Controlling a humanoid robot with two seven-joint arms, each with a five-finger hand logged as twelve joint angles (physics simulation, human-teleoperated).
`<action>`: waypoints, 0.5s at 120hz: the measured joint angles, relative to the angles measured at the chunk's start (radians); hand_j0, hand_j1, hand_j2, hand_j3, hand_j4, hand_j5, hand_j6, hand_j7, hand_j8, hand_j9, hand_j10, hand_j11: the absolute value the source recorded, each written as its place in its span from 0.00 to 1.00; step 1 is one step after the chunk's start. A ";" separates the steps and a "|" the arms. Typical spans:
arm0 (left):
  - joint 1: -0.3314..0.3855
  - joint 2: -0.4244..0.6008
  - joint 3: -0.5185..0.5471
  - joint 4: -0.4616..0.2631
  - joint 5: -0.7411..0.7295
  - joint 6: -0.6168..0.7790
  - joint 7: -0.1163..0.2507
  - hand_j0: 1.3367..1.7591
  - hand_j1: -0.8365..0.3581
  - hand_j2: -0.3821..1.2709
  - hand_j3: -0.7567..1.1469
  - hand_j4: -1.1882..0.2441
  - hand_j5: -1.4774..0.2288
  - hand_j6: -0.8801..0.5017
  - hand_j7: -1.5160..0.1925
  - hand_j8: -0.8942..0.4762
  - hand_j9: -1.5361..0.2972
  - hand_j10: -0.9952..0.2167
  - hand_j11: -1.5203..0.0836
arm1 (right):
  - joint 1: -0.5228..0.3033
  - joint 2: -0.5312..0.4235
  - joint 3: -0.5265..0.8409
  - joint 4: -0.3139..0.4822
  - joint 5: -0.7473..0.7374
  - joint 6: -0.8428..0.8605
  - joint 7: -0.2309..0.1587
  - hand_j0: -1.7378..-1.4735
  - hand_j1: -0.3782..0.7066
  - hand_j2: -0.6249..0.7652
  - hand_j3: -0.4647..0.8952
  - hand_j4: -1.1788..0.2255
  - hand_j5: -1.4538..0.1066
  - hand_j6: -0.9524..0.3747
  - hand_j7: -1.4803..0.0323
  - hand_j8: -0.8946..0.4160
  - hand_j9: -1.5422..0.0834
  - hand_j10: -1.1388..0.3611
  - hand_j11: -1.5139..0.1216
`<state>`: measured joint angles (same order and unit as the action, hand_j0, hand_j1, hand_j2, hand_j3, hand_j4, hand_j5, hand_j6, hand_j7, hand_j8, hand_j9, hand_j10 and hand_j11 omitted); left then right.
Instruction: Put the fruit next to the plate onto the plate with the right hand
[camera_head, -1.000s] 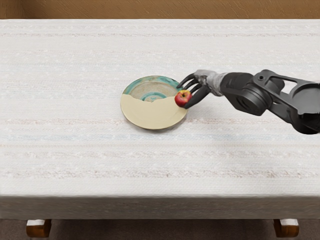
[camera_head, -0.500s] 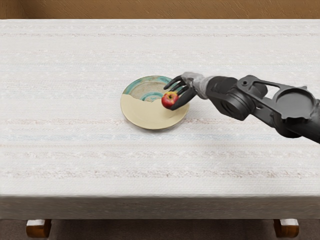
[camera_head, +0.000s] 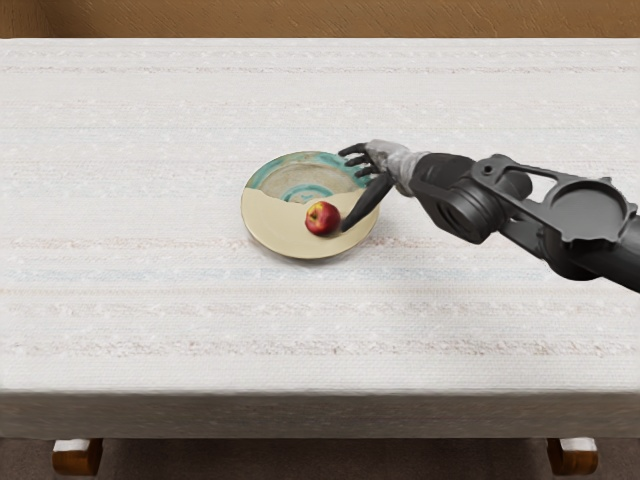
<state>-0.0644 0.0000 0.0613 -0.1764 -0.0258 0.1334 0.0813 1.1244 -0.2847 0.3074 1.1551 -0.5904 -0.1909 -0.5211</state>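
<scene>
A small red apple (camera_head: 322, 217) lies on the round plate (camera_head: 280, 225), on its cream front half toward the right. The plate's back half is teal and green. My right hand (camera_head: 362, 182) hovers over the plate's right rim, just right of the apple, with its fingers spread and holding nothing. One fingertip (camera_head: 349, 224) reaches down close to the apple; whether it touches cannot be told. The dark right arm (camera_head: 520, 205) comes in from the right edge. The left arm is out of view.
The plate sits near the middle of a long table (camera_head: 150, 300) covered with a pale striped cloth. Bare cloth lies on all sides of the plate. The table's front edge runs along the bottom of the view.
The right hand carried the apple leftward over the plate, then let go. The apple now rests on the plate and the fingers have spread apart.
</scene>
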 joint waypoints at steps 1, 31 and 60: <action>0.000 0.000 0.000 0.000 0.000 0.000 0.000 0.76 0.99 0.23 0.40 0.82 0.86 0.63 0.88 0.65 0.83 0.82 0.94 | -0.001 -0.005 0.006 0.002 0.000 0.011 -0.001 0.30 0.19 0.44 0.34 0.73 0.80 0.60 0.85 0.57 0.82 0.66 0.80; 0.030 0.000 0.001 -0.003 -0.001 -0.001 0.000 0.76 0.99 0.23 0.40 0.82 0.86 0.63 0.88 0.65 0.83 0.82 0.94 | -0.024 -0.280 0.130 0.026 0.128 0.418 -0.036 0.30 0.07 0.45 0.34 0.81 0.89 0.68 0.94 0.65 0.91 0.73 0.89; 0.055 0.000 0.001 -0.005 -0.002 -0.002 0.000 0.76 0.99 0.23 0.40 0.82 0.86 0.63 0.88 0.65 0.83 0.82 0.94 | -0.026 -0.472 0.167 0.028 0.233 0.619 -0.040 0.30 0.04 0.45 0.34 0.83 0.92 0.71 0.97 0.67 0.94 0.75 0.91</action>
<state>-0.0092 0.0000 0.0625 -0.1810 -0.0274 0.1319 0.0813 1.0983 -0.7563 0.4744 1.1827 -0.3571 0.4281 -0.5611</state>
